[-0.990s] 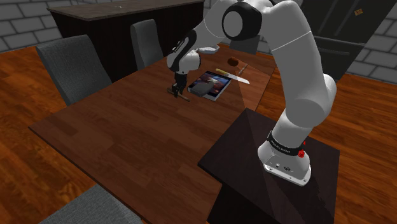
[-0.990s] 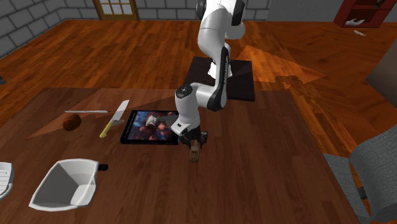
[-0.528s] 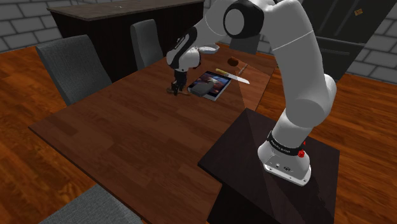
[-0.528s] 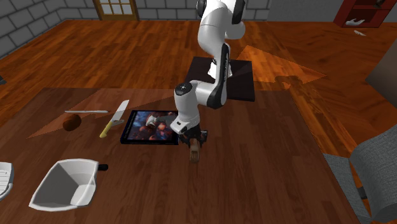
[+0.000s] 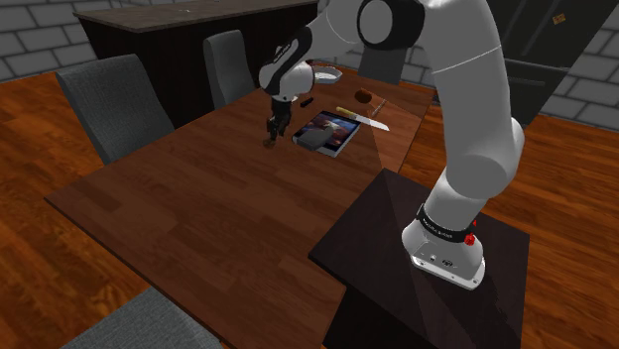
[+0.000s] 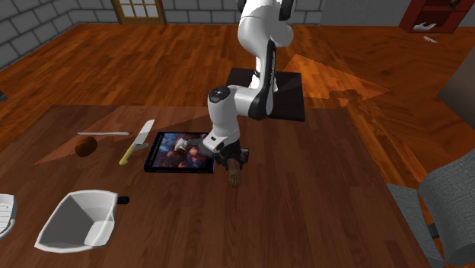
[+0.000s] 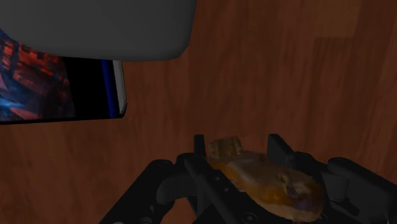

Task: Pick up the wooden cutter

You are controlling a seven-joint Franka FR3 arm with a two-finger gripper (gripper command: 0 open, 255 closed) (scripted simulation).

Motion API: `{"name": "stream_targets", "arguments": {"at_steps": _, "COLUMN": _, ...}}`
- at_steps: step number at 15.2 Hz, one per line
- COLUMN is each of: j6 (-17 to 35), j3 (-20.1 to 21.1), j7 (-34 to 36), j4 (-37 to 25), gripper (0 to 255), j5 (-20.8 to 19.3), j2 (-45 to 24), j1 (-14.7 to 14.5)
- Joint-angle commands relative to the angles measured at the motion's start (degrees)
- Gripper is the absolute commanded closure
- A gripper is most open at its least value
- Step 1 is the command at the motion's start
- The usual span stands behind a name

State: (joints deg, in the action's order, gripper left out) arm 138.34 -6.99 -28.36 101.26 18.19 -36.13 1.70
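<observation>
In the second exterior view a white piece [image 6: 4,213], cut off by the picture's left edge, lies on the tabletop [image 6: 320,205]. At its three o'clock stands a white vessel [image 6: 76,221] with a short black handle. At twelve o'clock from that vessel lie a round brown lump [image 6: 86,146] and a thin pale stick [image 6: 103,134]. Next comes a knife [image 6: 137,141] with a yellow handle, its blade pointing toward one o'clock. Just at the knife's three o'clock lies a flat, black-edged picture book [image 6: 179,152].

The pincer [image 6: 231,163] hangs at the book's four o'clock corner, closed on the wooden cutter [image 6: 234,177], which points down toward six o'clock. In the wrist view the two black fingers [image 7: 200,149] clasp the brown cutter from either side. Whether its lower end clears the wood cannot be told. The book's corner is the nearest thing, just beside the pincer; the knife, lump and vessel lie well apart beyond the book. Farther right a grey chair [image 6: 445,205] stands at the picture's edge.

The tabletop is dark reddish wood. The black stand [image 6: 293,95] sits at the pincer's twelve o'clock on a plank floor [image 6: 114,68]. Beyond are grey brick walls [image 6: 46,19], a glazed door [image 6: 137,7] and a red-brown shelf [image 6: 426,15].
</observation>
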Motion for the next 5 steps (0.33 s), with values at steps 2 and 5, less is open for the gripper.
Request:
{"name": "stream_targets", "arguments": {"at_steps": 2, "j6": -1.5, "j3": -0.3, "j7": 0.4, "j4": 0.0, "gripper": 255, "j5": -0.5, "j2": 1.5, "j1": -0.2}}
{"name": "stream_targets", "arguments": {"at_steps": 5, "j6": -2.1, "j3": -0.5, "j7": 0.6, "j4": 0.0, "gripper": 255, "j5": -0.6, "j2": 2.1, "j1": -0.2}}
